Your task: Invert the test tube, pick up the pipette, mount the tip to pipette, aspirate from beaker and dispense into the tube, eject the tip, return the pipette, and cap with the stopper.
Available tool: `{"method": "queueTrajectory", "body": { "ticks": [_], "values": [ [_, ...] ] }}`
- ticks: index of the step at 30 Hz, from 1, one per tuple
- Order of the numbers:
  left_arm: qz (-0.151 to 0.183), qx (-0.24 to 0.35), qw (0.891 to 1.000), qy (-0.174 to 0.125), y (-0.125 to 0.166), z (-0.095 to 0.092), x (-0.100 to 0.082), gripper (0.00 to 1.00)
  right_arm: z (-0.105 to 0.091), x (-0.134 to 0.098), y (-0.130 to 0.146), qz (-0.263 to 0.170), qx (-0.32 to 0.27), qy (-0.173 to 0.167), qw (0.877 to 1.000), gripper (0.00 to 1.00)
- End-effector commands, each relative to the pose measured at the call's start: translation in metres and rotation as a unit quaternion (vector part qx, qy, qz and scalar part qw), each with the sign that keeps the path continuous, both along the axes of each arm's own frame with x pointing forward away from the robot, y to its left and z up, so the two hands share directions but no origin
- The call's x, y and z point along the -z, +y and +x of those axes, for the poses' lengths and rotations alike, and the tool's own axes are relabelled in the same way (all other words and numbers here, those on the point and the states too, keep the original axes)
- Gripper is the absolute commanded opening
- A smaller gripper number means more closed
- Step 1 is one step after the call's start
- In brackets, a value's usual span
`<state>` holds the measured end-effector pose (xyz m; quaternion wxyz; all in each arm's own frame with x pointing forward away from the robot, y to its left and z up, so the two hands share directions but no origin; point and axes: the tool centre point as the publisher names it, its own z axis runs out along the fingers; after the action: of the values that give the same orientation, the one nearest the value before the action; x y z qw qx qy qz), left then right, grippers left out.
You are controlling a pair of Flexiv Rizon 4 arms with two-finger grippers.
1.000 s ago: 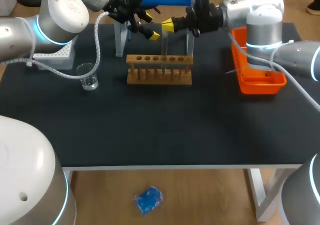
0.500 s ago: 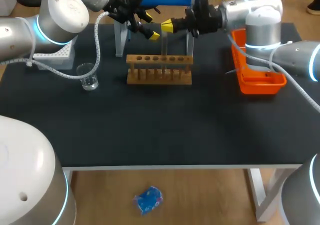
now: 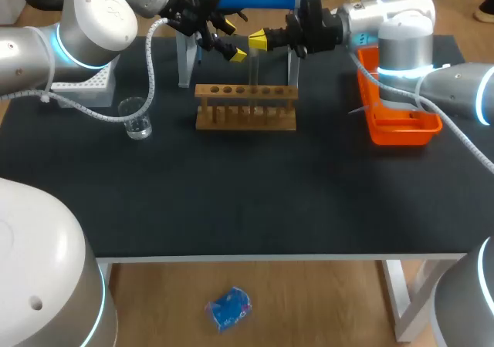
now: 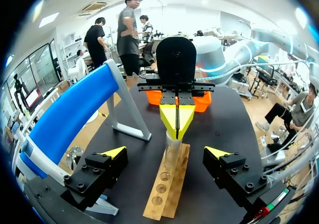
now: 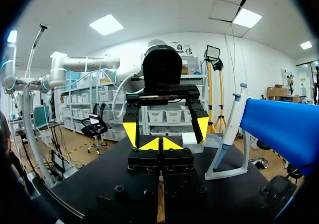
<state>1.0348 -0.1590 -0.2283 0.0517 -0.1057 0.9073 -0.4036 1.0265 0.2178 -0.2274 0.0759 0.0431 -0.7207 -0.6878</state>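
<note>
We see the clear beaker (image 3: 137,119) standing on the bench (image 3: 247,193) near our left arm; we cannot tell whether it holds any liquid. The orange tray (image 3: 401,137) sits at the right side of the bench, and what lies in it is too small to make out. The wooden rack (image 3: 245,108) stands mid-bench, its visible holes unfilled but for one. The test tube (image 4: 171,154) is upright in one of its holes, with its lower end below the rack's top board. Our right end effector (image 4: 177,127) is shut just above the tube's upper end, its yellow tips pressed together. Our left end effector (image 4: 166,153) is released, its fingers spread wide on either side of the tube and apart from it. The pipette (image 5: 232,117) leans in its white stand at the far side of the bench. Compared with a second ago, our right wrist has shifted very slightly, while the tube, rack, beaker and left arm are where they were.
</note>
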Motion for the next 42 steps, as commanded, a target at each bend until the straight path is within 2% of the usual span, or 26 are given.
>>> {"method": "queueTrajectory", "body": {
  "ticks": [1, 7, 32, 37, 42],
  "values": [
    [-0.002, 0.001, 1.0, -0.001, 0.0, 0.0, 0.001, 1.0, 0.0, 0.015, 0.0, -0.002, -0.001, 0.003, 1.0, 0.0],
    [-0.002, 0.001, 1.0, -0.001, 0.0, 0.0, 0.001, 1.0, -0.001, 0.014, 0.0, -0.004, 0.001, 0.002, 1.0, 0.0],
    [-0.002, 0.001, 1.0, -0.001, 0.0, 0.0, 0.001, 1.0, -0.002, -0.028, -0.007, 0.007, -0.002, -0.047, 0.999, 0.0],
    [-0.002, 0.001, 1.0, -0.001, 0.0, 0.0, 0.001, 1.0, -0.006, -0.037, -0.017, -0.039, 0.002, -0.045, 0.998, 0.0],
    [-0.002, 0.001, 1.0, -0.001, 0.0, 0.0, 0.001, 1.0, -0.013, -0.047, -0.033, -0.111, 0.017, -0.05, 0.992, 0.0]
  ]
}}
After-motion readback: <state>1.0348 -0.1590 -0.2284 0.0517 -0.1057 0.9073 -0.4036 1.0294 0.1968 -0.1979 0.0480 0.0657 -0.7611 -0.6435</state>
